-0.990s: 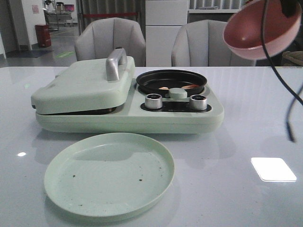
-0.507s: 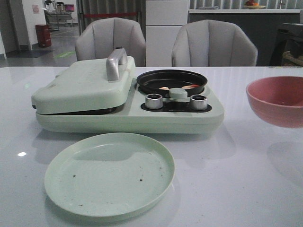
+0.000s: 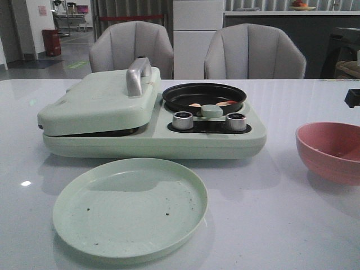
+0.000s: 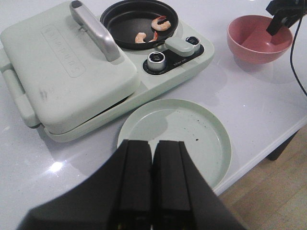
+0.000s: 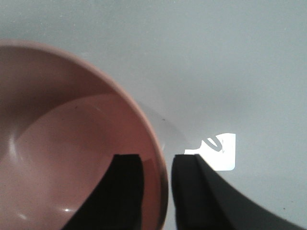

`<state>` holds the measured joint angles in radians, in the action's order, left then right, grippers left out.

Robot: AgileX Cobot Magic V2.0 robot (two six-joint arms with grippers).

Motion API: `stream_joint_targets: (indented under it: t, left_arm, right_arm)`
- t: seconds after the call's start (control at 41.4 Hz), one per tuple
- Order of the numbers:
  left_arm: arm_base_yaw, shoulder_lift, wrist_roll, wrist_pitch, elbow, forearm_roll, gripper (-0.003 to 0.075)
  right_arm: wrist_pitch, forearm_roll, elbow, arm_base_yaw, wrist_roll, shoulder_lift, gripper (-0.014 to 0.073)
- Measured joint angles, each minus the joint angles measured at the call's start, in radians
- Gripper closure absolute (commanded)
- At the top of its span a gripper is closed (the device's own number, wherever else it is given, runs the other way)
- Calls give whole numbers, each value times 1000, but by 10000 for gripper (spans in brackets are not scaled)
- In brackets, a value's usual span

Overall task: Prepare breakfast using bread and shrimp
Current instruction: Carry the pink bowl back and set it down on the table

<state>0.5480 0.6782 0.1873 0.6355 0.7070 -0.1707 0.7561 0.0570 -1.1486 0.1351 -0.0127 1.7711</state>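
Two pale orange-pink shrimp (image 4: 160,23) lie in the round black pan (image 4: 139,21) on the right half of the pale green cooker (image 3: 152,140); they also show in the front view (image 3: 226,103). No bread is in view; the cooker's left lid (image 3: 98,101) is closed. The empty pink bowl (image 3: 332,151) stands on the table at the right. My right gripper (image 5: 156,160) is open and straddles the bowl's rim (image 5: 144,120), one finger inside and one outside. My left gripper (image 4: 153,143) is shut and empty, above the near edge of the green plate (image 4: 192,139).
The empty green plate (image 3: 129,205), with a few dark crumbs, lies in front of the cooker. Two silver knobs (image 3: 181,120) face front. The table's near edge (image 4: 268,143) and wooden floor show in the left wrist view. Two grey chairs (image 3: 253,50) stand behind the table.
The pink bowl came down from high at the upper right, where it was tipped, to rest upright on the table at the right. The right gripper now shows only at the right edge.
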Motion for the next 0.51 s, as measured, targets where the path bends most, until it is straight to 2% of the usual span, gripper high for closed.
stream_joint_targets:
  t: [0.145, 0.266, 0.507]
  left_arm:
    - [0, 0, 0, 0, 0, 0, 619]
    - [0, 0, 0, 0, 0, 0, 619]
    - [0, 0, 0, 0, 0, 0, 619]
  right_arm:
    - [0, -2, 0, -9, 13, -52, 126]
    - [7, -4, 0, -58, 43, -156, 126]
    - [13, -4, 75, -268, 55, -422, 126]
